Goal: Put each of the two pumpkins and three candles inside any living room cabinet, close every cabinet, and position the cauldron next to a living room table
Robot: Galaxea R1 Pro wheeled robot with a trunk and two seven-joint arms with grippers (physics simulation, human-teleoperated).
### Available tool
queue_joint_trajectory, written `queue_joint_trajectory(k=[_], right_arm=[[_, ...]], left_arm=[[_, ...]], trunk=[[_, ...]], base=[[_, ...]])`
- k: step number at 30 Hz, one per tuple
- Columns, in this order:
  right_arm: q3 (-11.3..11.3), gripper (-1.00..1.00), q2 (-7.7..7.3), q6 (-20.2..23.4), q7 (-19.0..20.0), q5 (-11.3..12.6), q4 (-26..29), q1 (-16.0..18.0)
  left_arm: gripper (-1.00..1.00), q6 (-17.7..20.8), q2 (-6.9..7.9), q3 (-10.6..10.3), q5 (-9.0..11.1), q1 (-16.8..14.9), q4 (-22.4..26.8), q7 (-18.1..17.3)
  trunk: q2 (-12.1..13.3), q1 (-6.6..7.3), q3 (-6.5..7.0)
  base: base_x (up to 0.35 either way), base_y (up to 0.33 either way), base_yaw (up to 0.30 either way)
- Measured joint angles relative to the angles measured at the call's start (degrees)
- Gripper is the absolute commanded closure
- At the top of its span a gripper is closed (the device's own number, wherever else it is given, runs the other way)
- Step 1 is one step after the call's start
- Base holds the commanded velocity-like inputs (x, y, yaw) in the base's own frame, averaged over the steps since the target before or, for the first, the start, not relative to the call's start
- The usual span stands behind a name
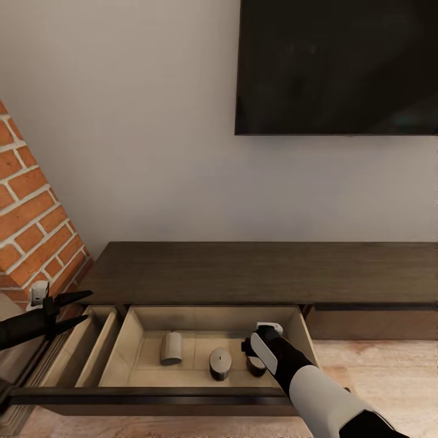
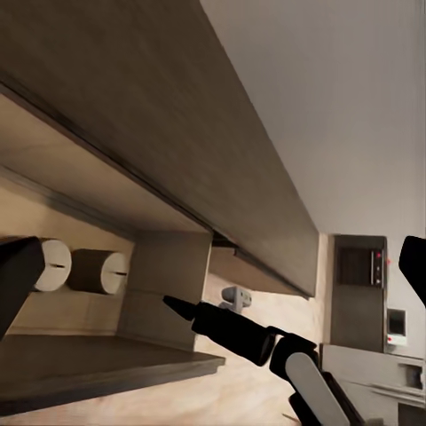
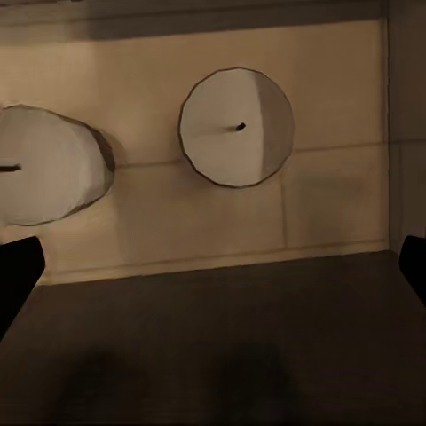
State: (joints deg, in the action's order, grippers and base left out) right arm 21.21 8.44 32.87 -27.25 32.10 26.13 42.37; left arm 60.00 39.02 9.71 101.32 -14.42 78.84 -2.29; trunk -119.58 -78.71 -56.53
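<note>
The right hand (image 1: 260,359) reaches down into the open pale-wood drawer (image 1: 182,317) of the long low dark brown wooden cabinet (image 1: 261,271), its white and black forearm slanting in from the near side. In the right wrist view its two dark fingertips (image 3: 18,275) show far apart at the picture's edges, so the hand is spread wide and holds nothing. From the head view a short squat grey-beige candle (image 1: 256,365) sits on the drawer floor right at this hand, partly hidden by it; whether the fingers touch it I cannot tell. Just beside it stands a second candle (image 1: 220,363), upright with its wick on top, and a little further along the drawer a third candle (image 1: 171,348), lying on its side. The right wrist view looks down on two of the candles: one round top with a dark wick (image 3: 236,127) and another at the edge (image 3: 49,177).

The left hand (image 1: 78,310) hovers out beyond the drawer's end, near the red brick wall (image 1: 30,219), its two black fingers (image 1: 76,297) parted in an open fork and holding nothing. Below it a narrower neighbouring drawer (image 1: 91,347) also stands pulled out.

Above the cabinet's dark top hangs a large black flat screen (image 1: 337,67) on the pale wall. Light wooden floor (image 1: 389,377) shows in front of the cabinet.
</note>
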Motion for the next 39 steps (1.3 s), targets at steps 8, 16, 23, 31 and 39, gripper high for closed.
queue_joint_trajectory(k=[8, 16, 23, 31, 39], right_arm=[[0.4, -1.00, -0.17, -0.2, 5.0, -0.6, 2.2, -0.1], [0.3, -1.00, -0.10, -0.1, 5.3, -0.6, 2.4, -0.1], [0.0, -1.00, -0.06, 0.2, 5.3, -0.2, 2.6, -0.1], [0.0, -1.00, -0.01, 0.0, 5.3, 0.0, 2.6, -0.1], [0.0, -1.00, 0.00, 0.0, 5.3, 0.1, 2.6, -0.1]], left_arm=[[-1.00, 0.0, 0.00, 0.0, -0.1, 0.0, 0.0, 0.0], [-1.00, -0.1, 0.00, -0.3, -0.1, 0.0, 0.0, 0.1], [-1.00, -0.1, 0.00, -0.5, -0.1, 0.0, 0.0, 0.2], [-1.00, -0.1, -0.04, -0.5, -0.1, 0.0, 0.0, 0.3], [-1.00, -0.1, -0.06, -0.5, -0.1, 0.0, 0.0, 0.3]], trunk=[[3.2, 1.76, 1.44], [6.4, 3.51, 2.87], [9.2, 5.05, 4.13], [12.4, 6.81, 5.56], [15.6, 8.57, 7.00]], base=[[-0.013, 0.000, 0.000], [-0.106, 0.000, 0.000], [-0.017, 0.000, 0.000], [0.000, 0.000, 0.000], [0.000, 0.000, 0.000]])
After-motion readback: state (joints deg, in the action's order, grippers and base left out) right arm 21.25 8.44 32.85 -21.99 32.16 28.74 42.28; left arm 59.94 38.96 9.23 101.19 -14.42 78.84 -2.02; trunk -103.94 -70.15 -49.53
